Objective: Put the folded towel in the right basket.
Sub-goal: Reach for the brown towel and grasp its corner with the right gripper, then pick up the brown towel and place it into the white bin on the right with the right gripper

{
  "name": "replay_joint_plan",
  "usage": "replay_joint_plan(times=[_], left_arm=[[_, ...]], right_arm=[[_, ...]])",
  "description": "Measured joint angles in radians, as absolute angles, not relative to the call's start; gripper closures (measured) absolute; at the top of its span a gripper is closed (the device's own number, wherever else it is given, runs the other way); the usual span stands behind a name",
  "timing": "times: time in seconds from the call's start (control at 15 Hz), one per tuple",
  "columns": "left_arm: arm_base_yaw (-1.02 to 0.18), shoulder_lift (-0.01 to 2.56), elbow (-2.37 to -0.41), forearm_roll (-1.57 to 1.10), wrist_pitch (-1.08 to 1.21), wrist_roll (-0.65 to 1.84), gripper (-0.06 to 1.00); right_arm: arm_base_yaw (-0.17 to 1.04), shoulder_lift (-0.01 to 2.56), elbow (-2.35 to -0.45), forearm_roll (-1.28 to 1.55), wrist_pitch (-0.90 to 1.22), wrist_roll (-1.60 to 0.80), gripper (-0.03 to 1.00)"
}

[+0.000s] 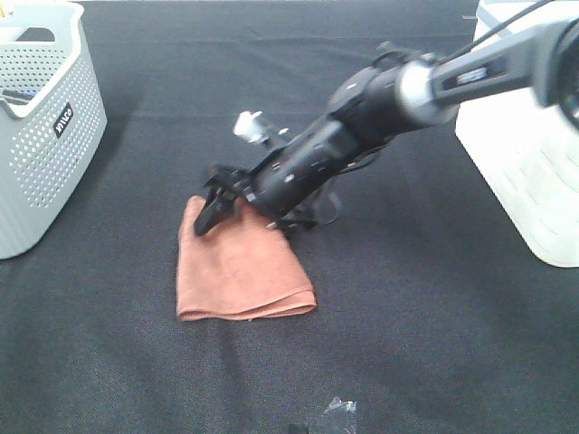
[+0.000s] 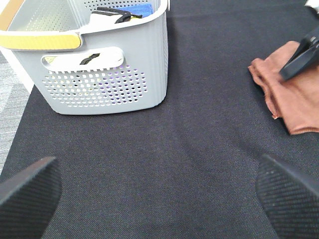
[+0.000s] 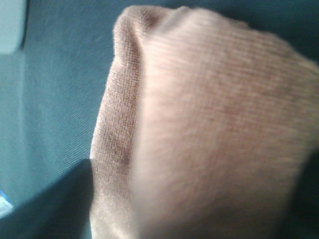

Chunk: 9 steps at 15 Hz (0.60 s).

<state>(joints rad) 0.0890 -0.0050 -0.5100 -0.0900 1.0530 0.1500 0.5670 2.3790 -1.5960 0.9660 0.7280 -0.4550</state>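
The folded orange-brown towel lies flat on the black table, left of the middle. It also shows in the left wrist view and fills the right wrist view. My right arm reaches across the middle, and my right gripper is down at the towel's far left corner. Its fingers stand apart on either side of the cloth, open around it. My left gripper is open and empty, low over bare table in front of the grey basket. The right basket is white and stands at the right edge.
A grey perforated basket stands at the far left and holds some dark and blue items. A small black part shows at the front edge. The black table cloth lies bare between towel and white basket.
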Motion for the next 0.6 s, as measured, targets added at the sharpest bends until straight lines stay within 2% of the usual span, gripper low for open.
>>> replay_joint_plan(times=[0.07, 0.13, 0.2, 0.6], left_arm=[[0.089, -0.005, -0.51, -0.09, 1.053, 0.15, -0.05], [0.089, -0.005, -0.51, -0.09, 1.053, 0.15, -0.05], [0.089, -0.005, -0.51, -0.09, 1.053, 0.15, -0.05], [0.089, -0.005, -0.51, -0.089, 1.053, 0.15, -0.05]], right_arm=[[0.578, 2.387, -1.597, 0.963, 0.721, -0.455, 0.45], [0.581, 2.392, -1.597, 0.956, 0.721, -0.455, 0.66], [0.578, 2.392, -1.597, 0.955, 0.729, -0.455, 0.79], [0.576, 2.329, -1.781, 0.821, 0.973, -0.444, 0.78]])
